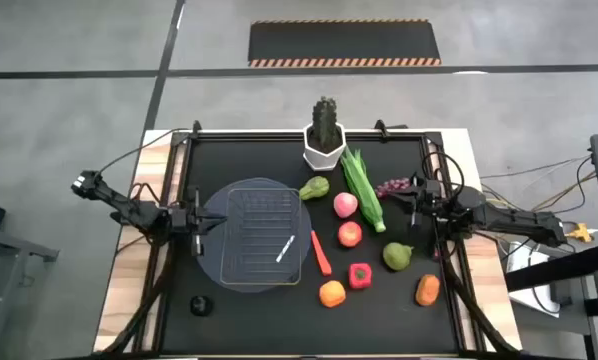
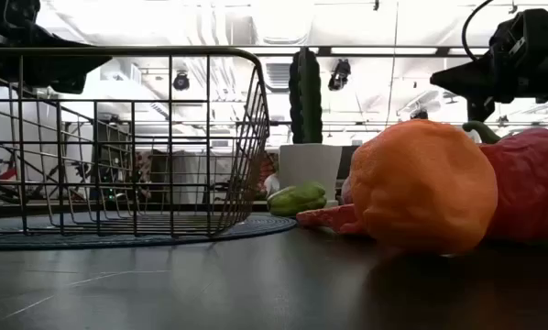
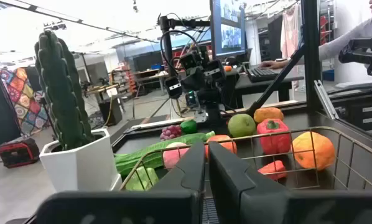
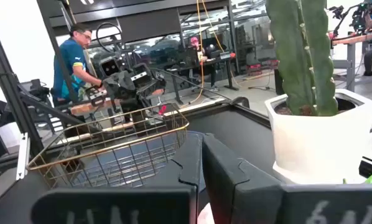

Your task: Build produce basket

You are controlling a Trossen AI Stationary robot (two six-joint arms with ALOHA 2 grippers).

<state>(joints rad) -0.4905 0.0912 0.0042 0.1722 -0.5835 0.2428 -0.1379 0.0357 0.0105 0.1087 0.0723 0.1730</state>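
The basket (image 1: 262, 238) is sitting empty at bench left; produce (image 1: 350, 234) is lying beside it. Both grippers, left (image 1: 201, 221) and right (image 1: 416, 204), are hovering, jaws seemingly closed, empty. Next: opening over a fruit.

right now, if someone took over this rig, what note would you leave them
Left gripper: fingers shut, empty, at the left edge of the basket.
Right gripper: fingers shut, empty, at the right side of the table beside the purple grapes.
Basket: sits on a round grey-blue disc, left of centre, holding no produce.
Produce all on the table right of the basket: green pear, leafy stalk, two apples, carrot, red pepper, two oranges, second pear.
Done: nothing loaded.
Left: every piece. Leave the cactus pot alone.
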